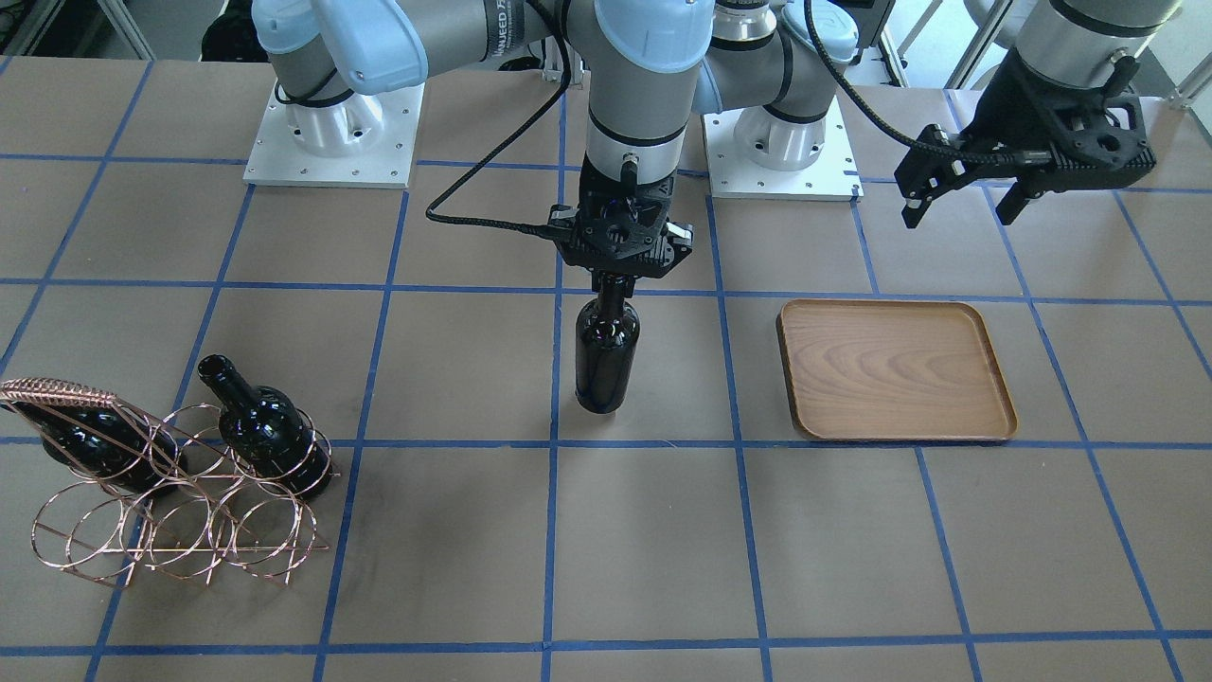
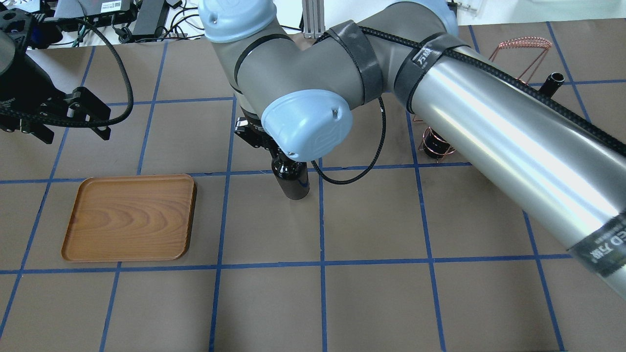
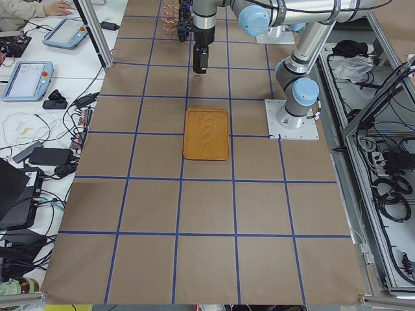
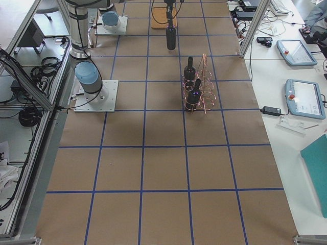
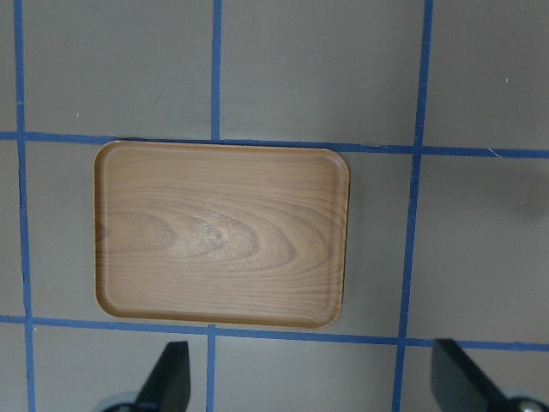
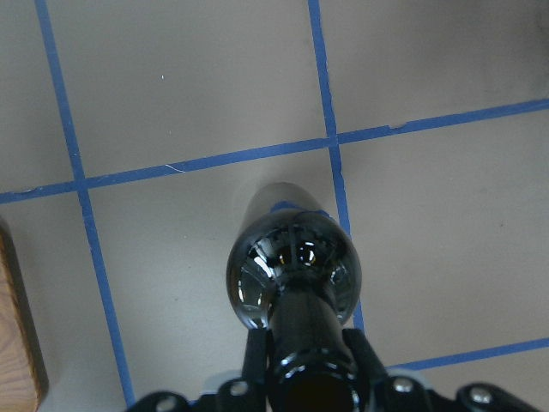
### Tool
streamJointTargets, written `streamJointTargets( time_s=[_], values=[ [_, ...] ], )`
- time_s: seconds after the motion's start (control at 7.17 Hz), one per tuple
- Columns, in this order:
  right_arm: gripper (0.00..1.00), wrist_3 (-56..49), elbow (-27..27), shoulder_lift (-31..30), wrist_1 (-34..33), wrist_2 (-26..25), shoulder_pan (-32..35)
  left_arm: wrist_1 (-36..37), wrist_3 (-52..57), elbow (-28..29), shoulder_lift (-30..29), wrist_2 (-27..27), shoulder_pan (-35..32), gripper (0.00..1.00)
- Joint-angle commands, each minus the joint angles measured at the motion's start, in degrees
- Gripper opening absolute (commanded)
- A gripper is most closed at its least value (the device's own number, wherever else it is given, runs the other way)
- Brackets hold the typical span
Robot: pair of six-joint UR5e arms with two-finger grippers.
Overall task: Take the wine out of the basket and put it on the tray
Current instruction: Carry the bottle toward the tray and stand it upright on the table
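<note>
My right gripper (image 1: 615,279) is shut on the neck of a near-black wine bottle (image 1: 606,355) and holds it upright near the table's middle, to the right of the tray from my side. The right wrist view looks down on the bottle (image 6: 292,275). I cannot tell whether its base touches the table. The wooden tray (image 1: 895,369) lies flat with nothing on it; it also shows in the overhead view (image 2: 129,217). My left gripper (image 1: 961,204) is open and holds nothing, high over the tray (image 5: 219,236). The copper wire basket (image 1: 180,511) holds two more bottles (image 1: 265,426).
The two arm bases (image 1: 331,133) stand at the table's back edge. The table is brown with blue tape grid lines. In the overhead view my right arm (image 2: 489,122) hides most of the basket. A desk with tablets (image 4: 296,51) stands along the table's front edge.
</note>
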Motion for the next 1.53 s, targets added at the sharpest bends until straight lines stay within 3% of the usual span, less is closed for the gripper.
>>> streamJointTargets(
  time_s=[0.0, 0.14, 0.28, 0.42, 0.56, 0.84, 1.12, 1.4],
  values=[
    [0.00, -0.4, 0.8, 0.4, -1.0, 0.0, 0.0, -0.7, -0.5, -0.1, -0.3, -0.1, 0.0, 1.00],
    [0.03, 0.1, 0.8, 0.5, -0.9, 0.0, 0.0, -0.7, -0.6, -0.1, -0.5, -0.2, -0.1, 1.00],
    [0.47, 0.3, 0.8, 0.5, -1.1, -0.6, 0.0, -0.6, -0.6, -0.1, -0.7, -0.3, -0.1, 1.00],
    [0.65, 0.1, 1.0, 0.8, -1.1, -0.5, 0.0, -0.6, -0.9, 0.0, -1.0, -0.3, -0.3, 1.00],
    [0.69, 0.3, 1.3, 0.9, -1.1, -0.5, 0.0, -0.5, -0.9, 0.0, -1.0, -0.3, -0.4, 1.00],
    [0.98, -0.5, 0.1, 0.1, -3.2, -0.3, -0.5, -0.4, -3.0, 0.2, -1.0, -3.7, -1.4, 1.00],
    [1.00, -10.8, -1.9, -1.5, -3.2, -0.9, -4.2, 0.5, -6.2, 0.2, -1.4, -3.8, -5.3, 1.00],
    [1.00, -26.7, -1.7, -5.0, -1.5, -0.9, -14.4, 2.4, -12.7, 0.1, -1.7, -4.1, -11.9, 1.00]
  ],
)
